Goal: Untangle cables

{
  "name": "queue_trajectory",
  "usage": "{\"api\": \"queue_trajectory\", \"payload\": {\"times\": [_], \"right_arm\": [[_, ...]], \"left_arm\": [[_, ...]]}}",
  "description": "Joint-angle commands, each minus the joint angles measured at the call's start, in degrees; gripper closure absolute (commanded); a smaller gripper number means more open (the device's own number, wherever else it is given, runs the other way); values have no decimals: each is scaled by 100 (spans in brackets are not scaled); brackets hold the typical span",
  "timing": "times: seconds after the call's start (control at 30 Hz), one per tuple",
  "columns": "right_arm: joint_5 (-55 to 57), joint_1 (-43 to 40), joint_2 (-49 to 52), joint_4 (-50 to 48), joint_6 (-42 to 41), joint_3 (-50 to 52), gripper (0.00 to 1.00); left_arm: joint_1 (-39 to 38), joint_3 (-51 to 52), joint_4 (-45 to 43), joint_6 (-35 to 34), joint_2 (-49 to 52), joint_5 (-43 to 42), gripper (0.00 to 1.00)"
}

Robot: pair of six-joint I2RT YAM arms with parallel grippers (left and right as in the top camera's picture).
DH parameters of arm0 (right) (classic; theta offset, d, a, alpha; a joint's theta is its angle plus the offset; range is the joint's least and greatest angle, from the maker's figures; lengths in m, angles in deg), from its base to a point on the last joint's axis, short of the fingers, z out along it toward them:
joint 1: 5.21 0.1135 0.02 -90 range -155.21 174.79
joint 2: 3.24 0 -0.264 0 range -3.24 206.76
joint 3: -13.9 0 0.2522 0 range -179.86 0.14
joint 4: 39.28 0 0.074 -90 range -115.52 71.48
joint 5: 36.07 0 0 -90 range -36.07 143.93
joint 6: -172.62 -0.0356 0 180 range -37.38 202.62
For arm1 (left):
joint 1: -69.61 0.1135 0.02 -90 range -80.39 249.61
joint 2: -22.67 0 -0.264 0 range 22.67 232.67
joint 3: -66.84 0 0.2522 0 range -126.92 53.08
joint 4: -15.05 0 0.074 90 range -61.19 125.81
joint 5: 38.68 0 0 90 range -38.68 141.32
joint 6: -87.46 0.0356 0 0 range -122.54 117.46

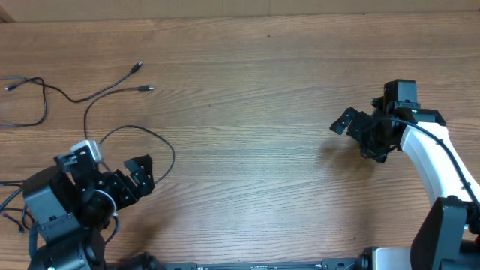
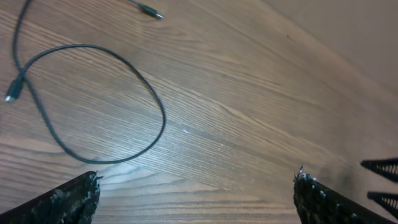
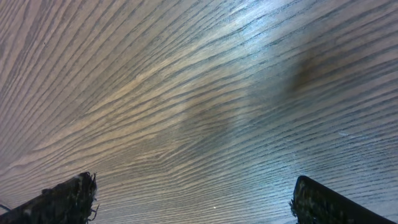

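Observation:
The cables (image 1: 90, 97) are thin black cords spread over the table's left side. One runs from the left edge and ends in two small plugs (image 1: 139, 67). Another forms a wide loop (image 1: 171, 154) below my left gripper (image 1: 142, 175), which stands open above the loop and touches nothing. In the left wrist view the loop (image 2: 163, 118) lies ahead of the open left gripper (image 2: 198, 186), with a plug (image 2: 149, 10) at the top. My right gripper (image 1: 352, 131) hovers open far to the right; in the right wrist view the right gripper (image 3: 194, 186) has only bare wood between its fingers.
The wooden table (image 1: 255, 90) stretches between the two arms. More thin cord trails off the left edge (image 1: 9, 187) near the left arm's base. The right arm's white link (image 1: 431, 161) runs along the right side.

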Motion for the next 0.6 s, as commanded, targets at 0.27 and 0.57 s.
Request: {"api": "queue_trajectory", "payload": {"times": [0.27, 0.57], "right_arm": [[42, 26, -24, -26, -17, 13, 0], [42, 26, -24, -24, -17, 13, 0]], "left_arm": [[-2092, 1582, -2439, -37, -1624, 448, 0], [-2334, 3204, -3497, -33, -3126, 634, 0]]}}
